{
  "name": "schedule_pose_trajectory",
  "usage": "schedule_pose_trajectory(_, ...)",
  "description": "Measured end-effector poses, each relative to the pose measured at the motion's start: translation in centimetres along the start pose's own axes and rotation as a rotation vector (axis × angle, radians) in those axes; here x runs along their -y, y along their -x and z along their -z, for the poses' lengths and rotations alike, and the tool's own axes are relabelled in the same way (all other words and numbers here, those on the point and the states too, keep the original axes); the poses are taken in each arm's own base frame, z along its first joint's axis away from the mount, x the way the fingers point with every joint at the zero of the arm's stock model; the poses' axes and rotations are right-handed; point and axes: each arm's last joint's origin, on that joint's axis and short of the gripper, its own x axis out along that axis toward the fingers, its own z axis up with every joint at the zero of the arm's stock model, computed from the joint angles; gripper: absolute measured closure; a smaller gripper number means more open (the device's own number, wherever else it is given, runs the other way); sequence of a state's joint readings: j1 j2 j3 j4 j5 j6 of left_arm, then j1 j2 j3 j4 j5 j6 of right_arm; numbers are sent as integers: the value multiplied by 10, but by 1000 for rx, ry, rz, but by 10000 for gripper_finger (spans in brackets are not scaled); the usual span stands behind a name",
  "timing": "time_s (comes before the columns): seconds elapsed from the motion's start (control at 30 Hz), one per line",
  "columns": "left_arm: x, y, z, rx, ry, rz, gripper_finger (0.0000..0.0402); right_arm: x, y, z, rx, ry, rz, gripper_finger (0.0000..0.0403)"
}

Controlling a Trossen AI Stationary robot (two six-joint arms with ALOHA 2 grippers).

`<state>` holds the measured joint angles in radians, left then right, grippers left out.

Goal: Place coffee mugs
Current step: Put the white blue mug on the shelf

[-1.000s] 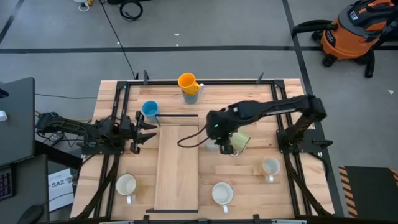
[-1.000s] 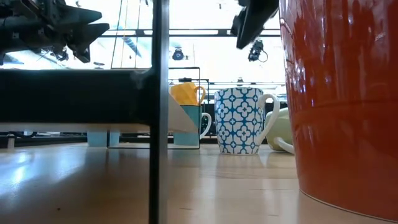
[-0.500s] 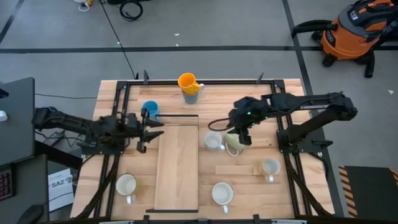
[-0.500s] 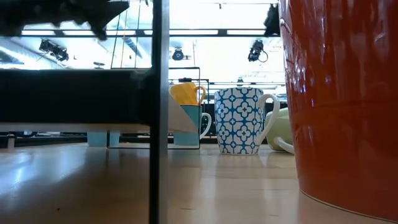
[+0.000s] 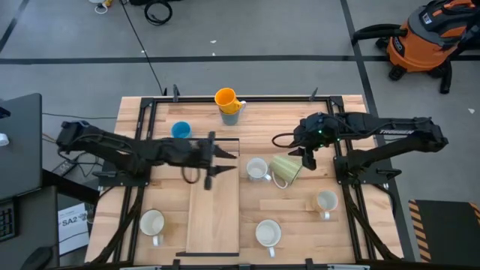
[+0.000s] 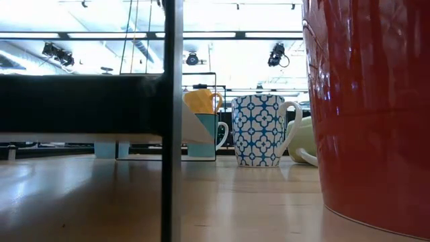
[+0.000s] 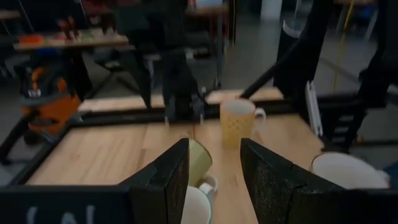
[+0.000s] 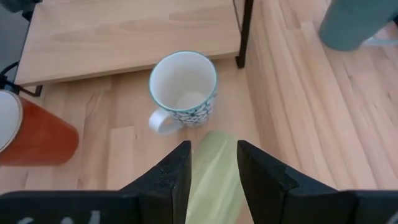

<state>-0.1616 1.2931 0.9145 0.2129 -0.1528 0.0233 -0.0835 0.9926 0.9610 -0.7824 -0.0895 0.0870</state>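
The blue-patterned white mug stands upright at the table's middle. Just right of it, the pale green mug lies tipped on its side. My right gripper hangs open above and to the right of the green mug, touching nothing. My left gripper is open over the raised wooden board, pointing level toward both mugs. A bright blue mug stands far left. A yellow-orange mug sits on a greyish one at the far edge.
White-topped mugs stand near the front edge and at the right. An orange mug fills the low view's right side. Black frame rails run along the table's sides. A black post stands in the low view.
My left gripper has risen and swung out toward the table's right, from beside the blue mug to over the wooden board. My right gripper has drawn back toward the table's right edge, uncovering the patterned mug. The mugs have stayed where they were.
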Motion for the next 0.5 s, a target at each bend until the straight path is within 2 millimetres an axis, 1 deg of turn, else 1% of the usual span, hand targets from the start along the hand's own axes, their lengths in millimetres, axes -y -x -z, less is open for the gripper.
schedule_pose_trajectory(0.23, 8, -55, -8, -171, -26, 4, 251, 1, 0, 1, 6, -3, 3, 269)
schedule_pose_trajectory(0.37, 12, -80, 3, -270, -63, 10, 251, 1, -1, 1, -2, -4, 3, 268)
schedule_pose_trajectory(0.5, 15, -97, 20, -349, -77, 13, 251, 1, -2, 1, -4, -4, 4, 269)
